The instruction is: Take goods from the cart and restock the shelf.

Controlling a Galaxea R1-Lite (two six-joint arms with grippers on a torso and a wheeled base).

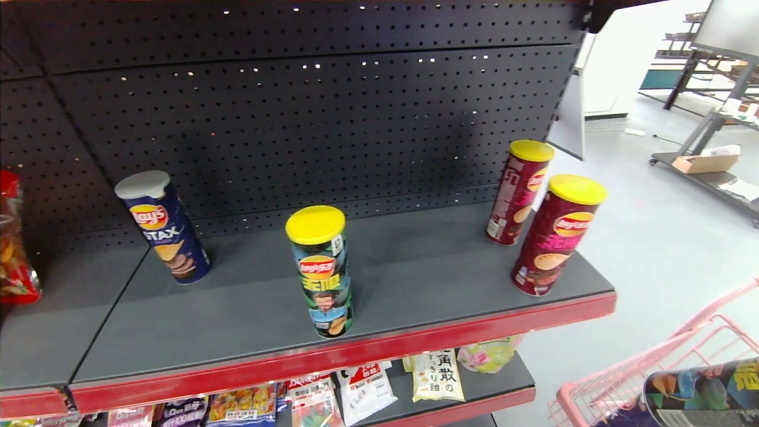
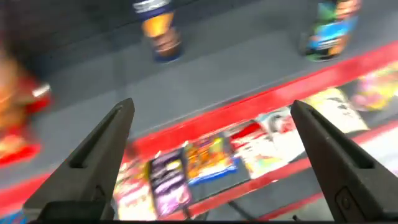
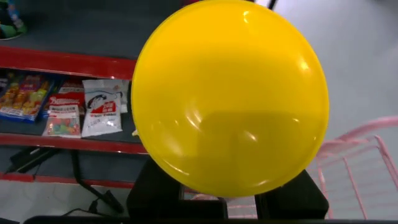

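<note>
Right gripper (image 3: 227,198) closed on a yellow-lidded can (image 3: 230,93), lid toward the wrist camera and the pink cart (image 3: 367,155) just beside it. Gripping the body leaves the base free to be stood on a shelf. The dark-labelled can (image 1: 699,388) at the cart's rim in the head view is probably this same one. Left gripper (image 2: 211,162) is spread wide and empty before the shelf's red edge, free to steady a can. On the shelf (image 1: 415,279) stand a green can (image 1: 320,273) near the front, two maroon cans (image 1: 554,237) at the right end and a blue can (image 1: 163,228) toward the back. All are upright, labels outward and, except for the two maroon ones, well apart, leaving bare gaps for restocking.
</note>
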